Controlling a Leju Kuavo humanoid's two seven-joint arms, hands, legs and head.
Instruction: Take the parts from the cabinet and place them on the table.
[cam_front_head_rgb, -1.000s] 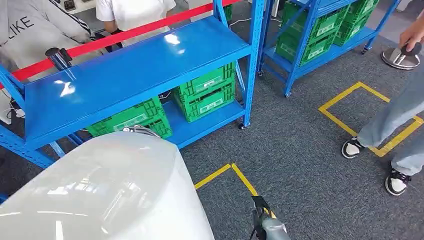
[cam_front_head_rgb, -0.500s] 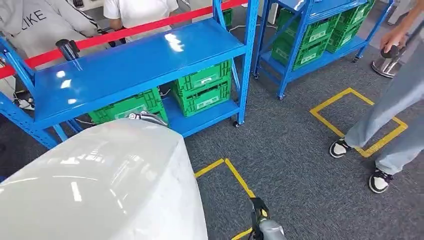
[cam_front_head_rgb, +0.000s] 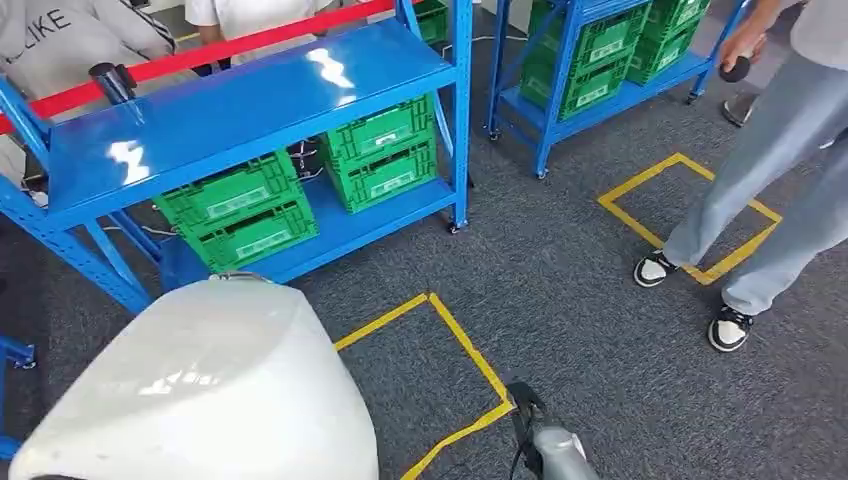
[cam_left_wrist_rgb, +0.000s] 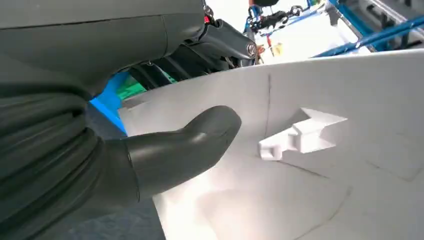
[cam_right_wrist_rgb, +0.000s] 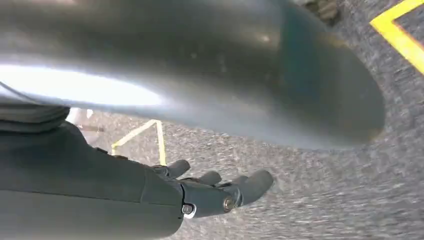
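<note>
Shelving (cam_front_head_rgb: 240, 100) is sliding away as the robot is turning; left hand (cam_left_wrist_rgb: 150, 160) is gripping the stiff, slippery white part (cam_front_head_rgb: 210, 390) by its rim; right hand (cam_right_wrist_rgb: 215, 190) is hanging loose, holding nothing.

From the head view, the big white part (cam_front_head_rgb: 200, 390) blocks my sight of the left hand (cam_left_wrist_rgb: 165, 155) and runs off the bottom edge. My right hand (cam_right_wrist_rgb: 220, 192) hangs over a blurred carpet (cam_right_wrist_rgb: 325, 200). The person (cam_front_head_rgb: 770, 150) at the right edge is cut off above the waist. The crate (cam_front_head_rgb: 385, 160) labels are too small to read.
</note>
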